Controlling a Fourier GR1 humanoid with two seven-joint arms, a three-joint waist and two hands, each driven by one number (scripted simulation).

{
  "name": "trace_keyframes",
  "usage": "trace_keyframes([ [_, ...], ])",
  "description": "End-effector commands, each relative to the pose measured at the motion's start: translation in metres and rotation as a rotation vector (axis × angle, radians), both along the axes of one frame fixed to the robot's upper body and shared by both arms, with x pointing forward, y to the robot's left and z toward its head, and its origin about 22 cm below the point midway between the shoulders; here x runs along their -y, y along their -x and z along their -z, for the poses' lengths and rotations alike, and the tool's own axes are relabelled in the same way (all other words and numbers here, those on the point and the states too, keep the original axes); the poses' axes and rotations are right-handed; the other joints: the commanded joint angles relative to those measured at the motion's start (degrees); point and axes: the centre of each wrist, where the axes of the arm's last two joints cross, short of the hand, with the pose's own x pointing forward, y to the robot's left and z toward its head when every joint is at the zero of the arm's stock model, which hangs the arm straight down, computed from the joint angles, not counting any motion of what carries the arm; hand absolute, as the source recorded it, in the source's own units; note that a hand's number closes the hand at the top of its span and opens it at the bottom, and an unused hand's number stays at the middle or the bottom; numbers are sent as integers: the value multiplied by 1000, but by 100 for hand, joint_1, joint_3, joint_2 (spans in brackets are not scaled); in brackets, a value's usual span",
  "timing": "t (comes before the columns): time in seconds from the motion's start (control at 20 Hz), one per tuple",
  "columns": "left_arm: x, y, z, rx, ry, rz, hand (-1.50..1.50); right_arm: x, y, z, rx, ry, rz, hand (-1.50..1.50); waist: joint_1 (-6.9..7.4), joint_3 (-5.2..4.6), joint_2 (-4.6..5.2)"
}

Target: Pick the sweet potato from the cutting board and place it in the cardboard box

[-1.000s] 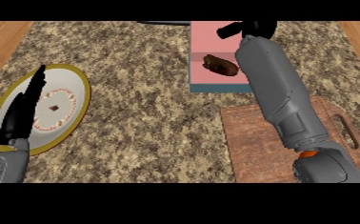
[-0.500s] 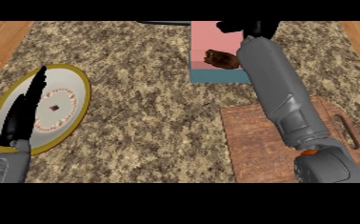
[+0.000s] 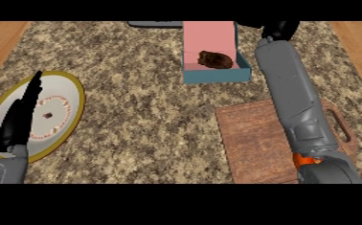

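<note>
Right robot hand (image 3: pixel 280 28) shows only as a dark shape at the far edge of the view, just past the right corner of the box, and whether it is spread or closed cannot be told. Nothing can be seen in it.

The sweet potato (image 3: pixel 216 60), a small dark brown lump, lies inside the box (image 3: pixel 216 76), on its pink floor and close to the near blue wall. It is apart from the right robot hand, with the box's side wall between them. Judging from this, the main part of the task is done: the sweet potato is off the cutting board and rests in the box. What seems left is only for the arm to draw back from the box, if that counts as part of the job.

The grey right forearm (image 3: pixel 290 90) runs from the lower right up along the right side of the box. It crosses over the cutting board (image 3: pixel 251 142), which lies nearer the robot and below the box in the view. The bare wood that shows carries nothing; what the arm covers cannot be seen.

All this sits on the speckled stone table (image 3: pixel 141 99). Well apart, at the left edge, is a round plate (image 3: pixel 76 105) with a yellow rim. Over it the left robot hand (image 3: pixel 20 121) rests, its fingers straight and pressed together, seen edge-on and holding nothing.
</note>
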Motion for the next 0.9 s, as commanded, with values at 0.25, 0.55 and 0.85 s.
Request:
trace_keyframes([
  [0.25, -22, 20, 10, -17, 0, -68, 0, 47, 47, 5, 49, -68, 51, -150, -282, -12, -117],
  [0.55, 5, 21, 7, -7, -2, -53, 0, 112, 118, 20, -4, -28, 48, -150, -375, -6, -144],
  [0.85, -11, 21, 0, -13, 0, -38, 0, 133, 202, 10, -102, -6, 3, -150, -264, -9, -82],
])
